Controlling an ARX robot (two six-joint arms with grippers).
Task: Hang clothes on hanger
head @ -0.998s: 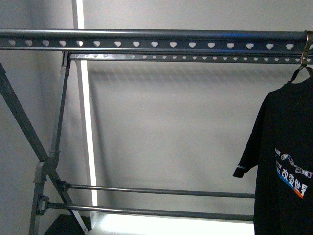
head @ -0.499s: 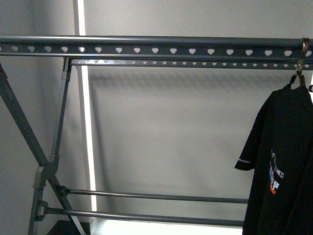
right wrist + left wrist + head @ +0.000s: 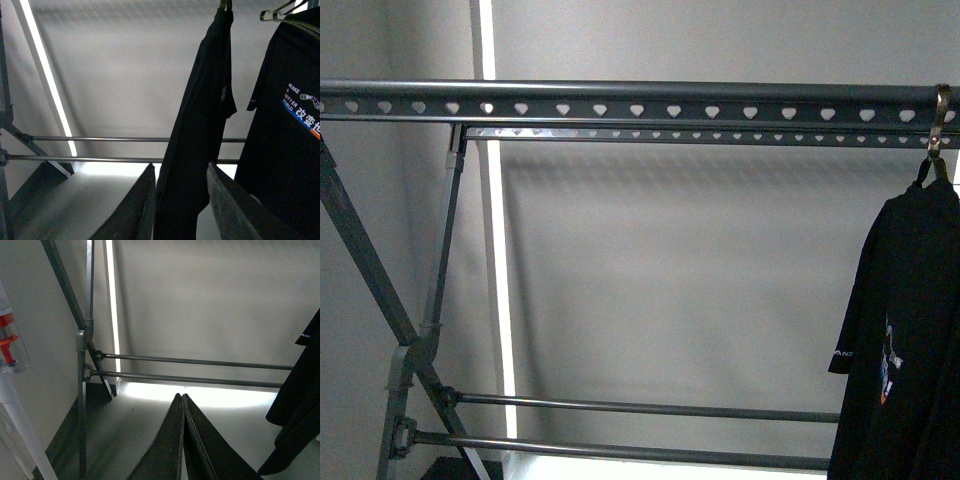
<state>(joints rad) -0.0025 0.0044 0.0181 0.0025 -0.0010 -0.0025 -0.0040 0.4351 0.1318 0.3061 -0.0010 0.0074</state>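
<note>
From my remote station, the front view shows the hanger [image 3: 640, 100] spanning the frame near the top, its long rail pierced by a row of heart-shaped holes, with a second perforated rail just behind and below it. Slanted legs [image 3: 365, 270] descend at the left edge, and two thin cross bars [image 3: 640, 408] run along the bottom of the frame.

The clothes [image 3: 910, 340] hang at the far right edge of the front view, suspended by a metal hook [image 3: 940, 125] looped over the top rail. The shirt is turned nearly edge-on, so only a sliver of its print shows.

Neither arm appears in the front view.

Left wrist view: the left pincer [image 3: 182, 440] has its two dark fingers pressed together, nothing between them. The shirt's hem shows at the right edge of that frame.

Right wrist view: the right pincer [image 3: 180, 200] has its fingers apart, and the edge-on shirt [image 3: 200, 125] hangs in line with the gap (whether it touches either finger I cannot tell). A second black shirt [image 3: 290, 125], printed "MAKE A BETTER WORLD", hangs at the right of that frame.
</note>
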